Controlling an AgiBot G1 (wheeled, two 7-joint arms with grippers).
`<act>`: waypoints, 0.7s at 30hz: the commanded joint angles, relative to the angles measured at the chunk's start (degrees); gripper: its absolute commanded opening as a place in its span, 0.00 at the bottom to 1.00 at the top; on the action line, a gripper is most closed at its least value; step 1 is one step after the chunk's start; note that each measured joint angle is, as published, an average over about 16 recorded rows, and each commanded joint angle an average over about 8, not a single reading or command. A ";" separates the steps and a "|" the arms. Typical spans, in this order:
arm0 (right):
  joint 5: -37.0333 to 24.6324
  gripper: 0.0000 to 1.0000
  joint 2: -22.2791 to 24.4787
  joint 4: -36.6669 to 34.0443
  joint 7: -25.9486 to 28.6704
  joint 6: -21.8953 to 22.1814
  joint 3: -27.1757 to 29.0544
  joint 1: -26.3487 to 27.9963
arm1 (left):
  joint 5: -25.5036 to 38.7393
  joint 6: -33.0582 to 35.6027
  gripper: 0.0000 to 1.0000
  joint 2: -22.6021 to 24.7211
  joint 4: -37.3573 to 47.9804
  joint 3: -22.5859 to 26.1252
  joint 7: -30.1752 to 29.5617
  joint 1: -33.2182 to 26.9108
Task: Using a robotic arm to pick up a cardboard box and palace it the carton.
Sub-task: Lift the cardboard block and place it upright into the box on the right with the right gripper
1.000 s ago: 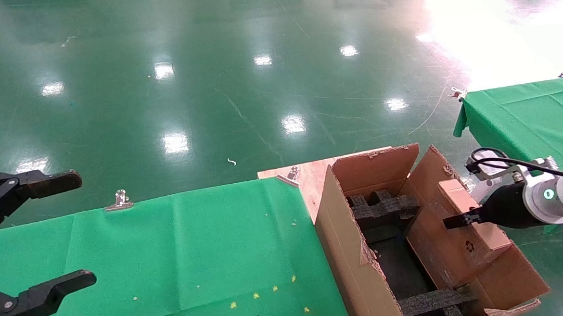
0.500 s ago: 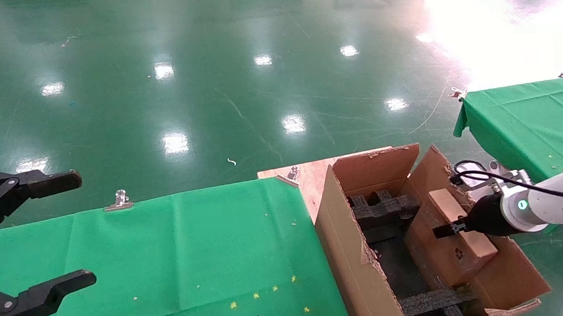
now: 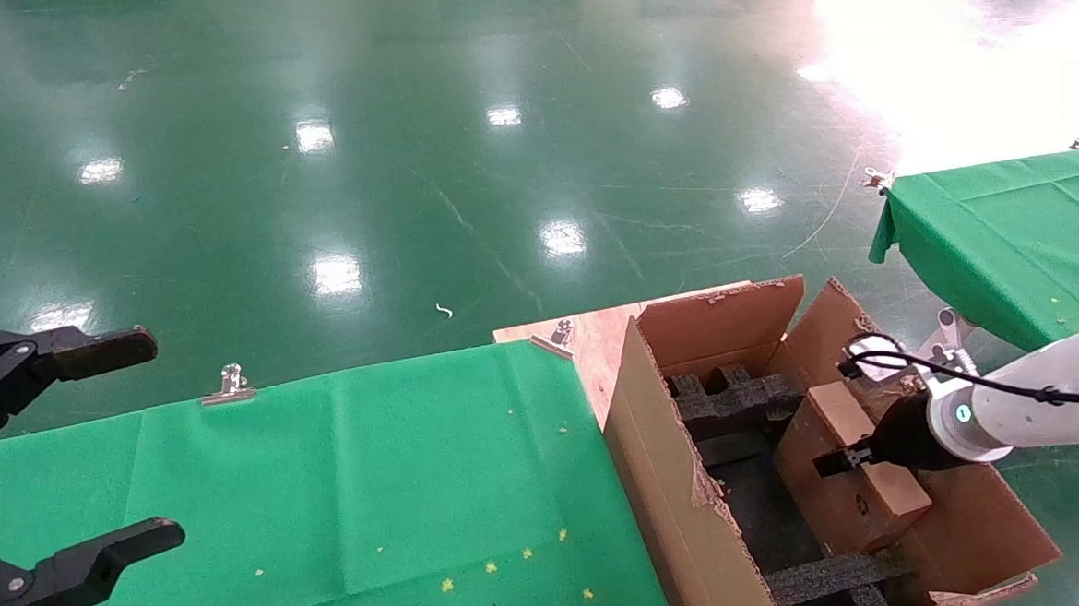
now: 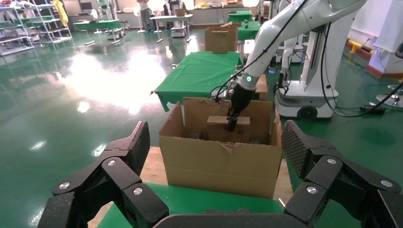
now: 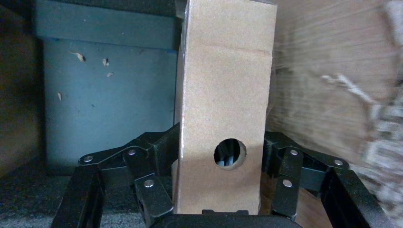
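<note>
Right gripper (image 3: 843, 460): on the white robotic arm (image 3: 1043, 392), reaching in from the right; fingers clamped on both sides of the cardboard box (image 3: 848, 467).

Cardboard box: held on edge, tilted, partly down inside the carton (image 3: 660, 481), against its right wall; one round hole faces the wrist camera (image 5: 230, 153).

Carton: open, flaps up, at the right end of the green table (image 3: 327, 480); black foam blocks (image 3: 734, 399) inside.

Left gripper (image 3: 13, 478): at near left, above the table edge, fingers spread wide, holding nothing.
</note>
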 commanded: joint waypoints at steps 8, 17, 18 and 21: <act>2.03 0.01 -3.88 -5.74 -2.05 1.08 0.17 -3.60 | 0.00 0.00 1.00 0.00 0.00 0.00 0.00 0.00; 3.53 1.00 -5.66 -8.90 -3.80 1.19 0.66 -4.72 | -0.01 -0.02 1.00 -0.01 0.01 0.00 0.01 0.02; 3.57 1.00 -5.67 -8.93 -3.80 1.14 0.68 -4.73 | -0.01 -0.02 1.00 -0.01 0.01 0.00 0.01 0.02; 3.52 1.00 -5.58 -8.76 -3.71 1.07 0.68 -4.70 | -0.01 -0.02 1.00 -0.01 0.01 0.00 0.01 0.02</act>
